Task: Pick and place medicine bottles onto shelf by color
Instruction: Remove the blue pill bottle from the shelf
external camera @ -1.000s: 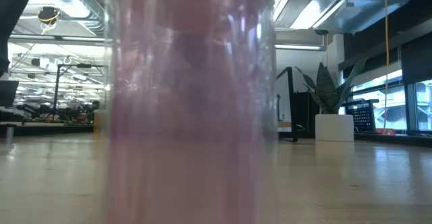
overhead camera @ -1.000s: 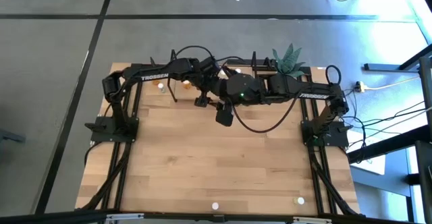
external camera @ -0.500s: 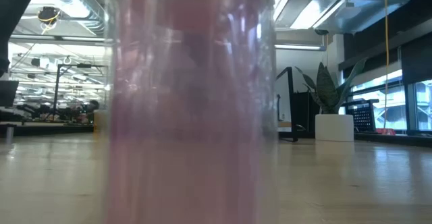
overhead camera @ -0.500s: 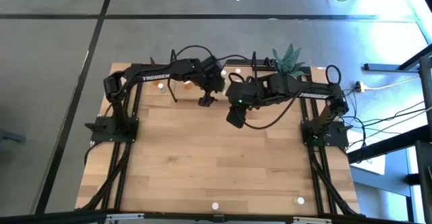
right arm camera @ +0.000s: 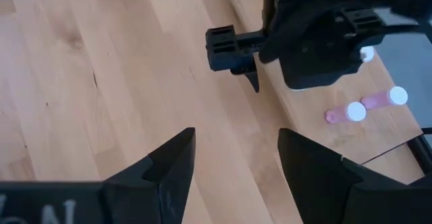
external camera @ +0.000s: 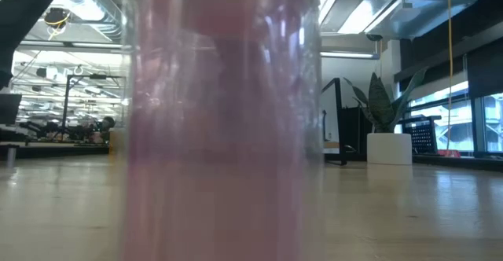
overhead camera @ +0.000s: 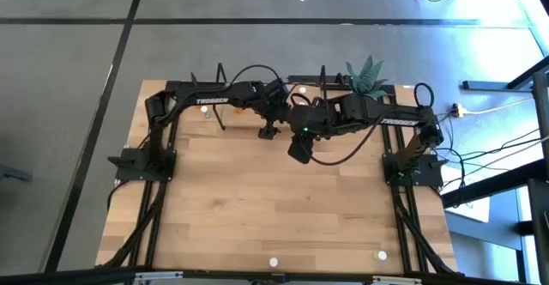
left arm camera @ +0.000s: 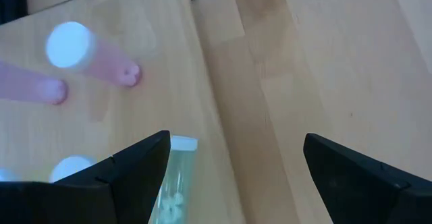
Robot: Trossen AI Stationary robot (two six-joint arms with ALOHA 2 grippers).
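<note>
A light wooden table fills the middle of a grey-floored room, and the low view looks across it into an open workshop with a potted plant at the far right.

The shelf runs along the table's far edge, its pale board raised a step above the tabletop. Two pink medicine bottles with white caps stand on that board, side by side, which suits a sort by colour. In the left wrist view the same pink pair rests on the board, and a greenish bottle lies near the board's edge, close to one of the left fingers. One pink bottle stands so close to the low camera that it blocks most of that view; two white caps sit at the table's near edge, well apart from the shelf.

The left gripper hangs at the shelf's front edge with its jaws wide apart and nothing between them, probably just clear of a bottle set down. The right gripper hovers just beside it over bare wood, its fingers apart and empty, seemingly ready for another pick.
</note>
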